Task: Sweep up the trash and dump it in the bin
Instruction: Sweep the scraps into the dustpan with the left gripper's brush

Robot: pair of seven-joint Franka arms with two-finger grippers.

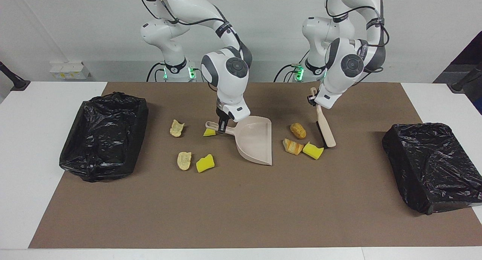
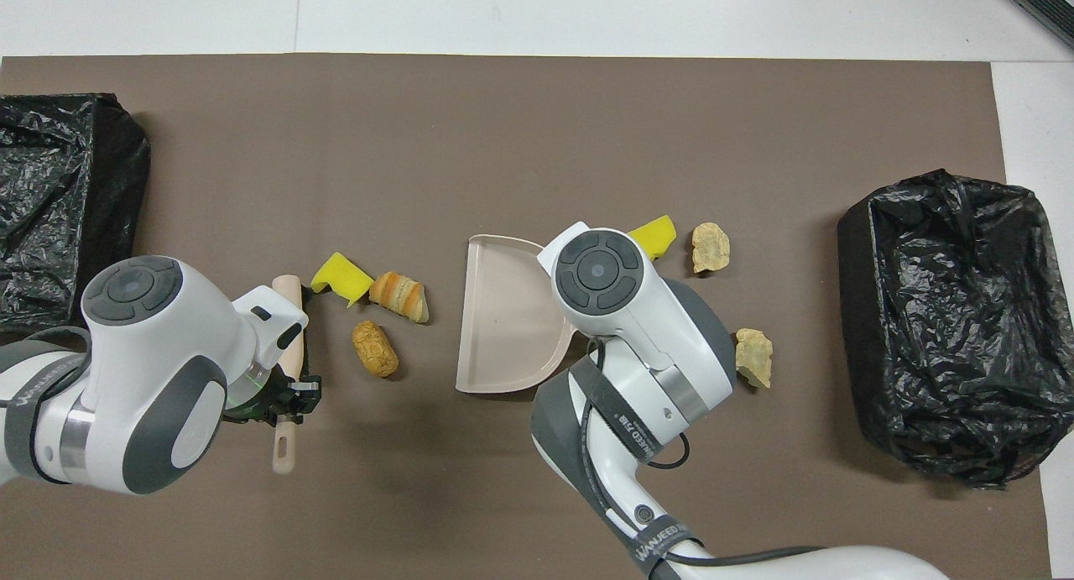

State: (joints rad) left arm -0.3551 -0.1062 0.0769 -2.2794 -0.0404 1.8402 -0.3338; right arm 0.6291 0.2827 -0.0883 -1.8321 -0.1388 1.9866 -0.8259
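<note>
My right gripper (image 1: 222, 127) is shut on the handle of the beige dustpan (image 1: 256, 139), which lies on the mat with its mouth toward the left arm's end. My left gripper (image 1: 313, 99) is shut on the handle of the beige brush (image 1: 326, 134), tilted with its bristles on the mat. Beside the bristles lie a yellow sponge (image 1: 313, 151), a croissant piece (image 1: 292, 146) and a brown bread piece (image 1: 298, 130). Toward the right arm's end lie a small yellow chunk (image 1: 208, 133) by the dustpan handle, two tan pieces (image 1: 176, 128) (image 1: 184, 160) and a yellow sponge (image 1: 205, 163).
A bin lined with a black bag (image 1: 103, 136) stands open at the right arm's end of the brown mat (image 1: 241, 207). A second black-bagged bin (image 1: 433, 166) stands at the left arm's end. In the overhead view the right arm hides its gripper and the small yellow chunk.
</note>
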